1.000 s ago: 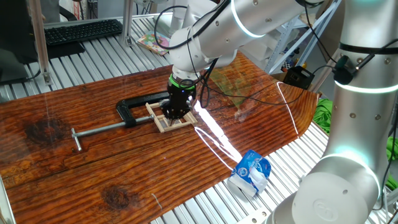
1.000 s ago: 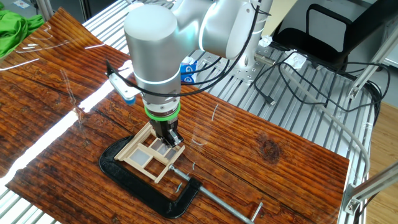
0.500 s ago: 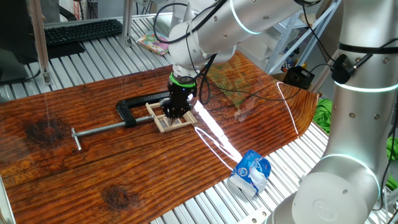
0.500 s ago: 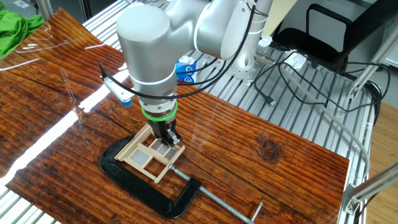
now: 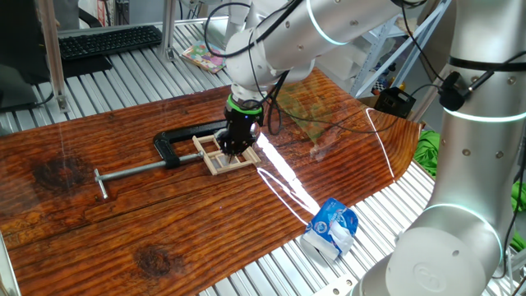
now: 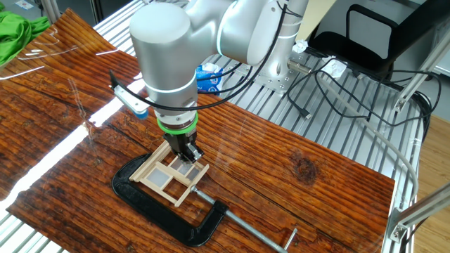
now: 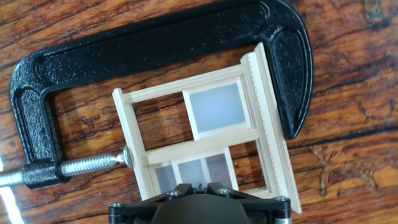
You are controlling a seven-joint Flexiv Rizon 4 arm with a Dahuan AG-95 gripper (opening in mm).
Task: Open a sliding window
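Note:
The sliding window (image 5: 223,159) is a small pale wood frame with crossbars, lying flat on the wooden table and held in a black C-clamp (image 5: 174,140). My gripper (image 5: 235,148) points straight down with its tips on the window's right part, shut with nothing held. From the other side, the gripper (image 6: 190,154) sits on the window's (image 6: 165,176) far corner, inside the clamp (image 6: 165,218). In the hand view the window (image 7: 200,147) fills the middle, with one frosted pane above and smaller panes under my gripper (image 7: 200,186). The clamp (image 7: 155,34) arches round it.
A blue and white packet (image 5: 331,229) lies at the table's near right edge. The clamp's long screw bar (image 5: 131,171) runs left to a T-handle. A keyboard (image 5: 107,39) and a black box with cables (image 5: 393,100) lie beyond the table. Green cloth (image 6: 15,31) sits at a corner.
The hand has shifted a little along the window, to the right in one fixed view and to the left in the other. The jaws stayed shut.

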